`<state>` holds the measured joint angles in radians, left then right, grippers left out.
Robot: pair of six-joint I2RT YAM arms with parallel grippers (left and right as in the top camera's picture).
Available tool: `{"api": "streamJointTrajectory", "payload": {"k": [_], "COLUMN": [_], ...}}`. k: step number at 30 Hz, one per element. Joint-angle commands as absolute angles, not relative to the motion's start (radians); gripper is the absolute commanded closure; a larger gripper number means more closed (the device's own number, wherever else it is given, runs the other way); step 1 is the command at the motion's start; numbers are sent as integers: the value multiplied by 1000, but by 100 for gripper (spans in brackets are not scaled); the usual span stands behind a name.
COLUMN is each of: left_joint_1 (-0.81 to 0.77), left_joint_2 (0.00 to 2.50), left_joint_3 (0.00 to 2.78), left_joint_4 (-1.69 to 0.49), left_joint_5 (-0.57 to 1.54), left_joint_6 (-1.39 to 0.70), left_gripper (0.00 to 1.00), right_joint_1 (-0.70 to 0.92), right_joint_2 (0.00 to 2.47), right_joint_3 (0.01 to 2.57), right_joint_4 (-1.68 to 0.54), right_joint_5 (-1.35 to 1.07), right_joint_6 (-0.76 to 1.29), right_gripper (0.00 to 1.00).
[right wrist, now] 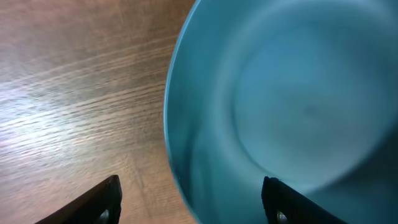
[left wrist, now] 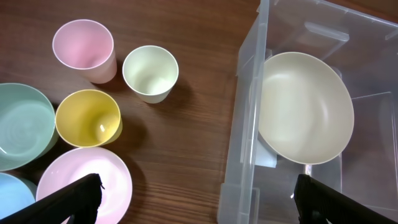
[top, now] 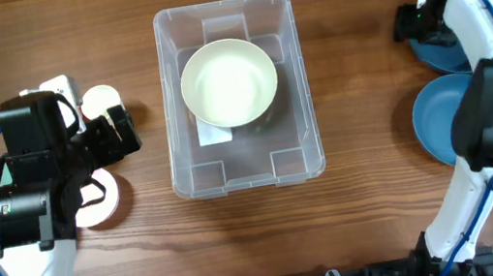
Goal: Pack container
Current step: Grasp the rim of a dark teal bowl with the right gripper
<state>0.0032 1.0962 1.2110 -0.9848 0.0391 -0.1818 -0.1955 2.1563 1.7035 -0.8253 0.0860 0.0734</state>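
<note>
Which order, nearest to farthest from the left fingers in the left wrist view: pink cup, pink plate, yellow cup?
1. pink plate, lower left, beside the left fingers
2. yellow cup, just beyond the plate
3. pink cup, top left, farthest

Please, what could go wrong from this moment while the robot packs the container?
The closing right gripper straddles the rim of the blue bowl; a pinch on that curved edge may slip.
The cream bowl already fills much of the container; another bowl may catch the wall unless nested.
The yellow cup stands close to other cups below the open left gripper; reaching one may knock another.
</note>
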Motion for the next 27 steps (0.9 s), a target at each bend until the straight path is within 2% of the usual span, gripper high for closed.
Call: {"api": "streamJointTrajectory", "payload": {"k": [1, 6, 9, 19, 23, 27], "left_joint_1": [9, 9, 9, 9, 9, 9], "left_joint_2": [1100, 1100, 1100, 1100, 1100, 1100], "left_joint_3": [1230, 1230, 1230, 1230, 1230, 1230], "left_joint_4": [-984, -984, -984, -984, -984, -985], "left_joint_5": [48, 48, 56, 59, 59, 59], "left_joint_6": [-192, -192, -192, -192, -191, -191], "left_gripper": [0, 0, 0, 0, 0, 0], "right_joint_1": [-192, -192, -192, -170, -116, -1], "right_joint_2": [2222, 2235, 2235, 2216, 2084, 1867], "right_joint_3": [1697, 1697, 1697, 1699, 1735, 1767], "right_joint_4": [-817, -813, -810, -801, -810, -838], "right_joint_5": [70, 70, 70, 58, -2, -77], "right_joint_6": [56, 56, 55, 51, -9, -202], "right_gripper": [37, 83, 95, 96, 96, 96]}}
